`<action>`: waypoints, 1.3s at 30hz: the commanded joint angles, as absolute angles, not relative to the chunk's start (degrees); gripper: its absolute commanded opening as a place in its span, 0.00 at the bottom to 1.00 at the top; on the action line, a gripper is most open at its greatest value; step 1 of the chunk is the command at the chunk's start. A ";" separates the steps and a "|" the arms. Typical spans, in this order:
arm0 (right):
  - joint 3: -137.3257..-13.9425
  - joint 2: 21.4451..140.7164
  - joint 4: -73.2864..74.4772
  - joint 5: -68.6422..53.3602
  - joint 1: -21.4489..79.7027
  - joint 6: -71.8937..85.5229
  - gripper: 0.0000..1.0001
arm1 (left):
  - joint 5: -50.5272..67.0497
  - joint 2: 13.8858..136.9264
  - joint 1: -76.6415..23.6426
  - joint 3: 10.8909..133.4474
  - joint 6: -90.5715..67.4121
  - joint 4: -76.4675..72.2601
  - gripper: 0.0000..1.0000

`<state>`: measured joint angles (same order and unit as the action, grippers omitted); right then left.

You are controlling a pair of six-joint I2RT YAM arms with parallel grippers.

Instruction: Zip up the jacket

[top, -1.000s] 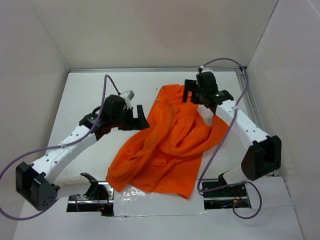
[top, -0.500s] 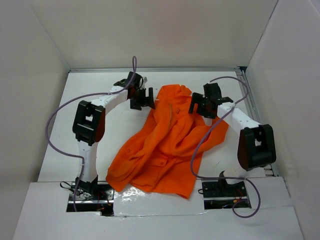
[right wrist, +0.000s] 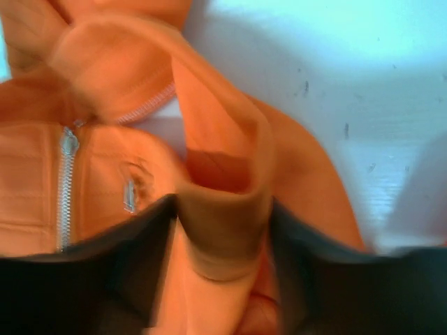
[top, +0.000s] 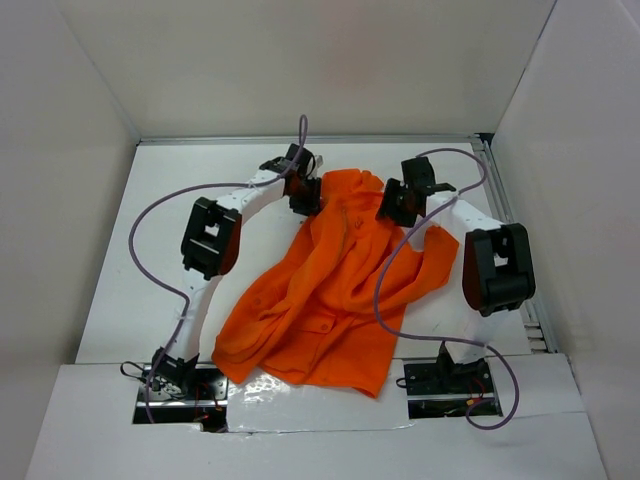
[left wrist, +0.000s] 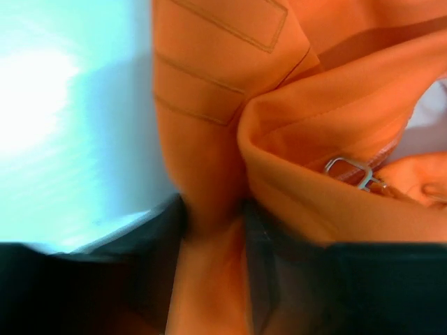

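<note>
Since 0.5 s ago, 2 claws moved inward onto the far end of 1 bright orange fabric jacket [top: 330,290]. The left gripper [top: 303,197] and right gripper [top: 390,207] are each still closing around 1 fold.

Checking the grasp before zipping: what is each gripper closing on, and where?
Both are closing on the jacket: the left gripper is closing around a fabric fold beside the collar, the right gripper a fold on the collar's other side.
</note>
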<state>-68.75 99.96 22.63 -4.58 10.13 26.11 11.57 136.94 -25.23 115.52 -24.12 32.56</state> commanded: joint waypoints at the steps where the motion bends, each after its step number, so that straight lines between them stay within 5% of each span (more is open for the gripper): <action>1: -71.90 100.46 19.51 -3.61 9.76 27.68 0.55 | 12.12 140.62 -27.07 115.05 -22.42 34.11 0.35; 2: -71.89 100.11 19.25 -3.17 9.76 27.69 0.31 | 12.56 140.80 -27.16 115.48 -22.67 34.62 0.00; 5: -72.25 98.09 20.30 -0.18 9.58 26.99 0.00 | 12.05 138.27 -26.72 114.88 -23.73 34.54 0.00; 12: -73.91 83.27 26.00 10.80 10.28 23.30 0.00 | 7.65 106.25 -21.19 96.89 -24.88 20.87 0.00; 24: -91.74 55.57 35.15 20.56 20.64 10.48 0.00 | 3.08 64.20 -18.63 96.84 -18.29 17.67 0.00; 34: -122.23 51.15 42.80 14.59 23.47 3.08 0.00 | 0.26 52.29 -18.63 111.78 -12.84 21.09 0.00; 39: -123.75 54.66 42.01 17.57 23.20 4.39 0.00 | -4.02 56.51 -18.81 117.25 -12.22 22.24 0.00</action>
